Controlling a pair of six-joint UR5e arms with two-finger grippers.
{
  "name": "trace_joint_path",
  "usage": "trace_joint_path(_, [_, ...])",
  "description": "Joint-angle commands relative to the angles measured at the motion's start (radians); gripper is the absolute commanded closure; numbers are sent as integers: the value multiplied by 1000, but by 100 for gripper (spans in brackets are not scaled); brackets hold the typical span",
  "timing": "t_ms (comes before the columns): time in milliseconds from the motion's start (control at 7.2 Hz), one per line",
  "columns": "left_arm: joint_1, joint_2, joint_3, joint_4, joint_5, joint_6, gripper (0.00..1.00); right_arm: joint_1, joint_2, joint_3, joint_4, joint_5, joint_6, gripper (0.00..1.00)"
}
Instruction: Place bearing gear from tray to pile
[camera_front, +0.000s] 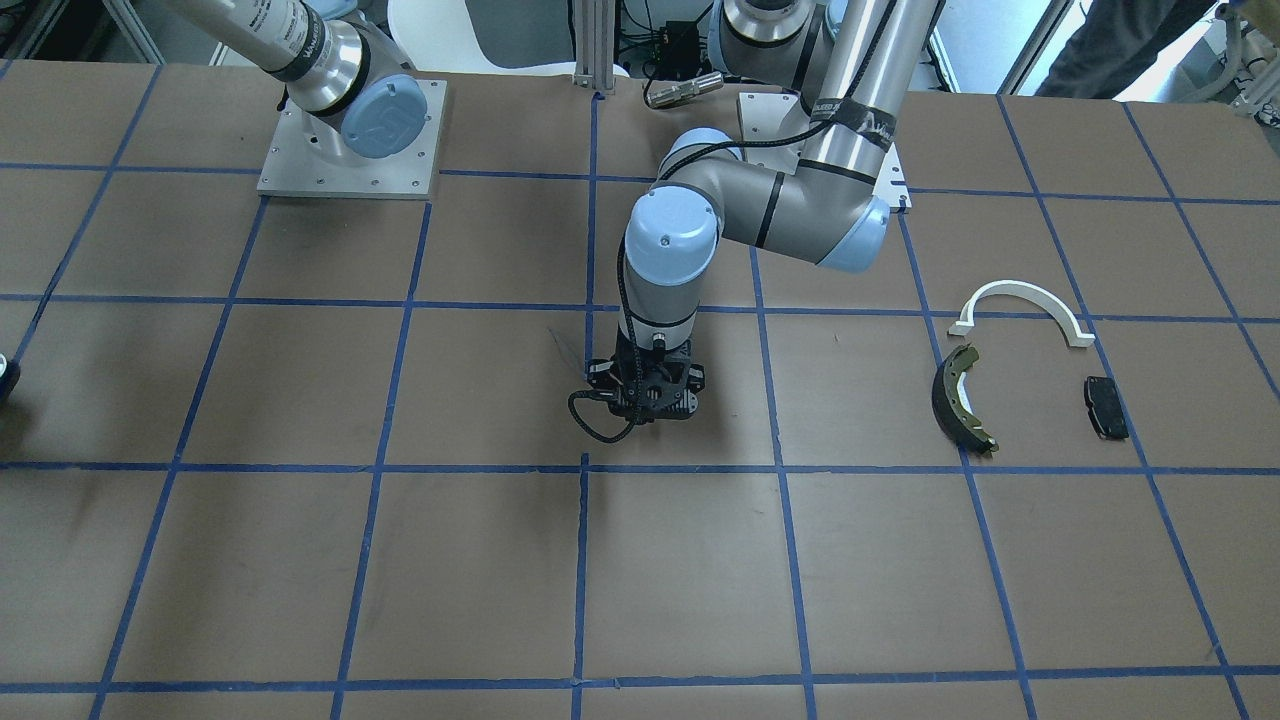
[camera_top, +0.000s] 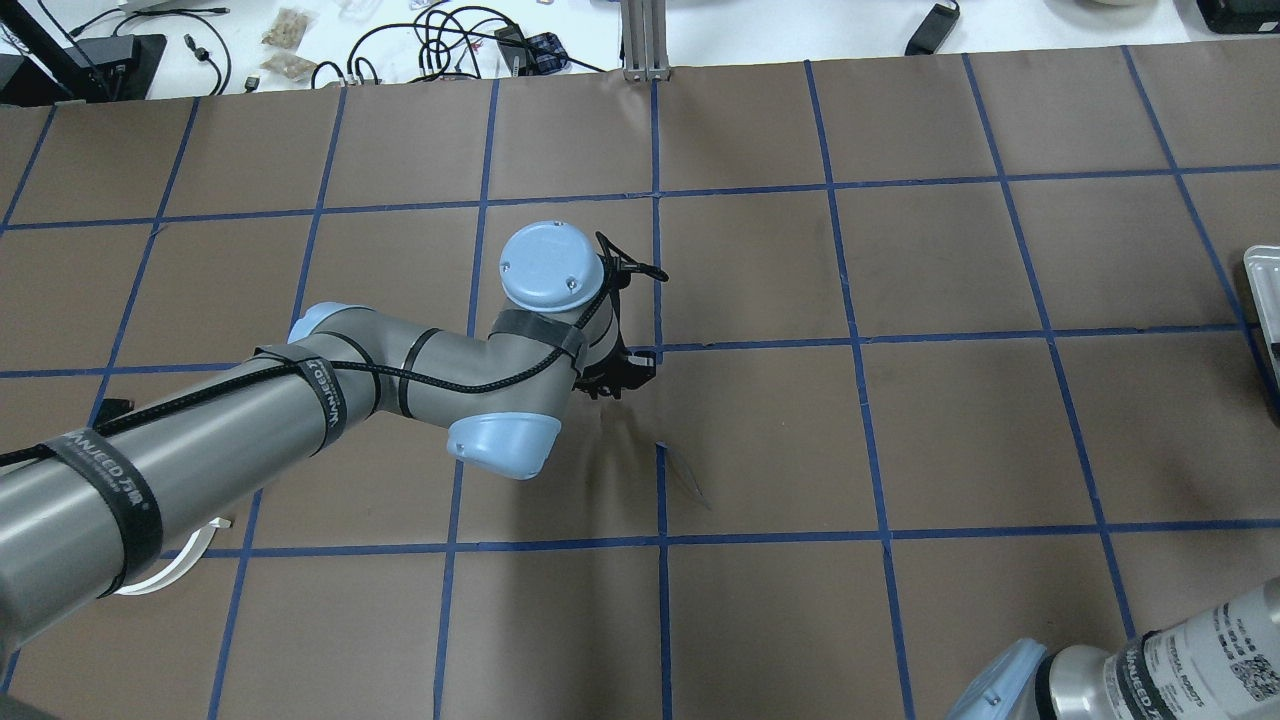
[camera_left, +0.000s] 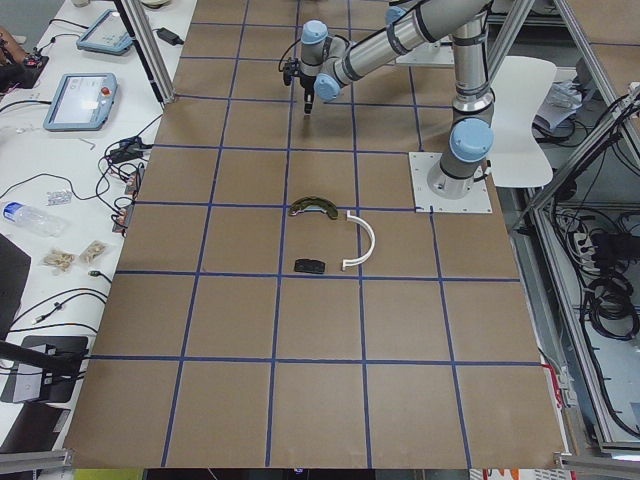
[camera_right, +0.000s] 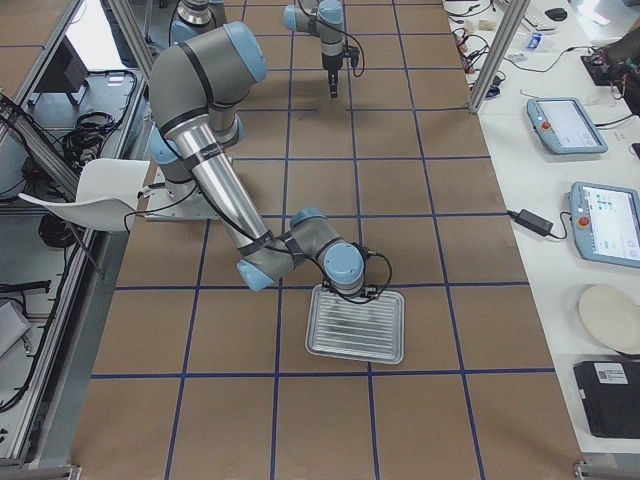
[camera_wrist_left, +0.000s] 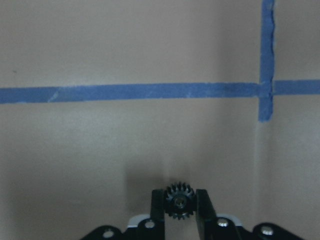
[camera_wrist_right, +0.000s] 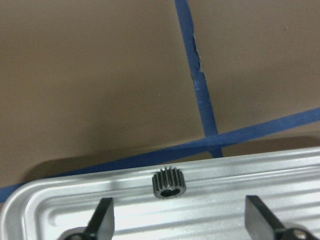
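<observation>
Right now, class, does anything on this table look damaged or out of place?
Only minor damage: a slit in the table's brown paper near its middle, and a ragged edge on the blue tape beside the tray. Nothing looks spilled.

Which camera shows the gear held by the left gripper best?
The left wrist view: the gear sits close up, teeth visible, between the fingers of the left gripper. The exterior views show that gripper from outside, but not the gear.

Two gears (camera_wrist_left: 179, 201), one tray (camera_right: 360, 337), three pile parts (camera_front: 1016, 288)
</observation>
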Motion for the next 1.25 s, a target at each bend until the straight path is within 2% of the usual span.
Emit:
trace_joint_path(0, [89, 105, 175, -379, 28, 98, 100, 10, 14, 1, -2, 0, 1, 16])
trace_joint_path(139, [162, 144, 255, -558, 35, 192, 100, 18, 12, -2, -2, 0, 7, 17])
trace_joint_path(278, [285, 180, 331, -745, 101, 287, 100, 19, 11, -3, -2, 0, 8, 28])
trace_joint_path(417, [401, 201, 362, -814, 137, 441, 100, 19, 11, -3, 0, -7, 42, 44])
trace_joint_path(556, [509, 220, 355, -822, 140, 578, 100, 19, 9, -3, 6, -9, 56, 48])
trace_joint_path(833, [725, 223, 312, -799, 140, 831, 100, 21, 8, -3, 12, -17, 88, 74])
trace_joint_path(972, [796, 211, 250, -681, 156, 937, 100, 22, 6, -3, 13, -17, 88, 85])
trace_joint_path(1111, [868, 205, 135, -506, 165, 1041, 100, 27, 5, -5, 12, -27, 91, 95])
